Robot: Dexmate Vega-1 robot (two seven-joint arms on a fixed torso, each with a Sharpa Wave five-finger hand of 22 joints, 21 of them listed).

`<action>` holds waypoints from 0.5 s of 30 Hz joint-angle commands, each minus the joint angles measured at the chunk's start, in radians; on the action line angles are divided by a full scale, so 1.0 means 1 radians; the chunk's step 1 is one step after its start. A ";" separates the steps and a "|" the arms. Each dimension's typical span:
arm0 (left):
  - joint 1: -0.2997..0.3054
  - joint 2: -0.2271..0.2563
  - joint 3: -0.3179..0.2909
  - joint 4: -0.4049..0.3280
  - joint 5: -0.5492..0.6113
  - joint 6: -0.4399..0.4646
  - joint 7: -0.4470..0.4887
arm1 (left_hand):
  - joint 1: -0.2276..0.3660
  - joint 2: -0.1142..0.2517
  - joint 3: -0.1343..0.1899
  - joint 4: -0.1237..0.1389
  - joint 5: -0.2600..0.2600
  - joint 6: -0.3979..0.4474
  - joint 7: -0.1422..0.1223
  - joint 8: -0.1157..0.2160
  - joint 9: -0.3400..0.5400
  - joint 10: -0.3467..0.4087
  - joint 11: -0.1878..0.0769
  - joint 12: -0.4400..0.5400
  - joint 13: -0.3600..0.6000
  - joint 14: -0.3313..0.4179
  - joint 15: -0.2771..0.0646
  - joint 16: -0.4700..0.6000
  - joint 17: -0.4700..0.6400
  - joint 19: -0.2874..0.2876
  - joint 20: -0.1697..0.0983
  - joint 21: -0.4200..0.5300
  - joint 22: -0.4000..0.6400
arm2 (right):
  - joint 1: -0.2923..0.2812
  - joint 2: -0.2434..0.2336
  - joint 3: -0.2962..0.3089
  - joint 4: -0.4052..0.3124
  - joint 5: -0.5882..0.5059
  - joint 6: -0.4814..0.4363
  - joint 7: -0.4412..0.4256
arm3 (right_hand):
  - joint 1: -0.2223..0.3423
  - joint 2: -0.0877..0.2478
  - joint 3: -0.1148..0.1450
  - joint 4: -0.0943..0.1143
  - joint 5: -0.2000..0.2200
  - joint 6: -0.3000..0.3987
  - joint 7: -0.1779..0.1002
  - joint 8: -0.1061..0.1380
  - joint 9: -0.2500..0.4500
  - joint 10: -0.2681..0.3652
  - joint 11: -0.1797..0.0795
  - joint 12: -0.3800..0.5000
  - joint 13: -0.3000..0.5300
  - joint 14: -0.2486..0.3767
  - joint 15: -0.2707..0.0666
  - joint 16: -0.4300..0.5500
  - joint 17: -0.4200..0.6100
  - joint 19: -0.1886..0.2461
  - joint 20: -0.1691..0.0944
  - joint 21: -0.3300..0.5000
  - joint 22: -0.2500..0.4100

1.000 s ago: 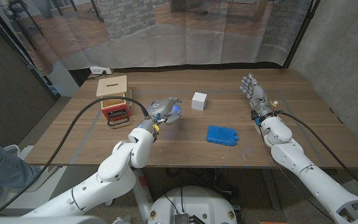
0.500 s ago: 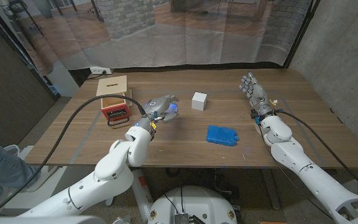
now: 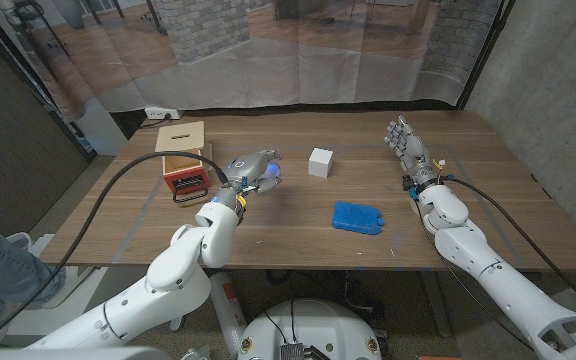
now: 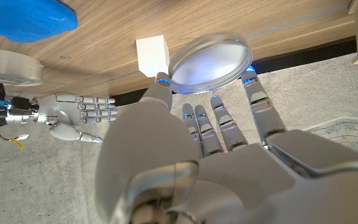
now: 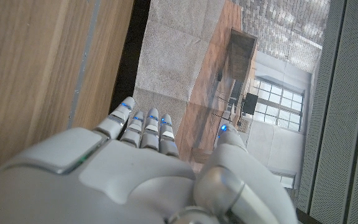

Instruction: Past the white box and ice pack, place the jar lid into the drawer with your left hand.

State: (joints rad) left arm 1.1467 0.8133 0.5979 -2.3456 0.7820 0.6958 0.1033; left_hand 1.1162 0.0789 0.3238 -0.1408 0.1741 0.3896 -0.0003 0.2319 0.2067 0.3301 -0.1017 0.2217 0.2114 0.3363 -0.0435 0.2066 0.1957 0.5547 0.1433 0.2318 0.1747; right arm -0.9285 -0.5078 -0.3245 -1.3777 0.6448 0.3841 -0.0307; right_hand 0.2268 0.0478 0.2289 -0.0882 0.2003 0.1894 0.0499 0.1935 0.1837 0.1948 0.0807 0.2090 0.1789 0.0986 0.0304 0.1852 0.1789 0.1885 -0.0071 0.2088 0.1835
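The left hand (image 3: 251, 167) holds the jar lid (image 3: 269, 176) above the table (image 3: 298, 215), between the red drawer (image 3: 188, 172) and the white box (image 3: 320, 162); the blue ice pack (image 3: 356, 217) lies nearer, the right hand (image 3: 408, 150) stands with fingers apart

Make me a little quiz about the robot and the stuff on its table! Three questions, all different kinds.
1. True or false: the left hand holds the jar lid.
2. Which thing lies nearest the table's front edge? A) the white box B) the blue ice pack C) the red drawer
3. Fill in the gap: the right hand holds ____.

Key:
1. True. The left wrist view shows the lid pinched at the fingertips.
2. B. The ice pack lies closest to the robot's side of the table.
3. Nothing. Its fingers are spread apart, with nothing between them.
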 commanded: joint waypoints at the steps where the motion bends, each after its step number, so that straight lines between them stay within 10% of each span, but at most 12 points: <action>1: 0.029 0.011 -0.027 -0.020 -0.014 0.034 0.037 | 0.009 -0.001 0.004 0.006 0.003 0.014 0.002 0.001 0.002 0.006 0.003 -0.004 0.006 0.011 -0.011 -0.004 0.001 0.005 -0.002 -0.001 0.004 | 0.007 0.005 -0.006 0.008 -0.003 0.002 0.003 | -0.003 0.009 0.002 -0.006 0.001 0.006 0.001 0.002 0.005 0.006 -0.002 0.004 0.005 0.008 -0.002 0.003 0.003 0.013 -0.001 0.004 0.003; 15: 0.054 0.022 -0.062 -0.031 -0.049 0.063 0.074 | 0.009 0.000 0.003 0.007 0.003 0.020 0.003 0.002 0.002 0.011 -0.004 -0.004 0.006 0.016 -0.011 -0.003 0.002 0.002 -0.004 -0.005 0.004 | 0.014 0.007 -0.010 0.009 -0.006 -0.006 0.001 | -0.003 0.009 0.002 -0.006 0.000 0.008 0.002 0.002 0.005 0.012 -0.001 0.006 0.005 0.012 -0.001 0.004 0.003 0.017 0.000 0.004 0.002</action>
State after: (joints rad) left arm 1.1875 0.8273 0.5550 -2.3683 0.7550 0.7329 0.1530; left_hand 1.1162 0.0789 0.3238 -0.1408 0.1740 0.4006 -0.0001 0.2319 0.2067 0.3338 -0.1054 0.2179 0.2114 0.3407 -0.0390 0.2066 0.1957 0.5547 0.1434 0.2311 0.1743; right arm -0.9220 -0.5039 -0.3310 -1.3716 0.6407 0.3823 -0.0292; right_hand 0.2268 0.0478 0.2289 -0.0882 0.2003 0.1893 0.0500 0.1935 0.1837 0.1948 0.0807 0.2090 0.1789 0.0985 0.0303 0.1852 0.1789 0.1993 -0.0108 0.2088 0.1835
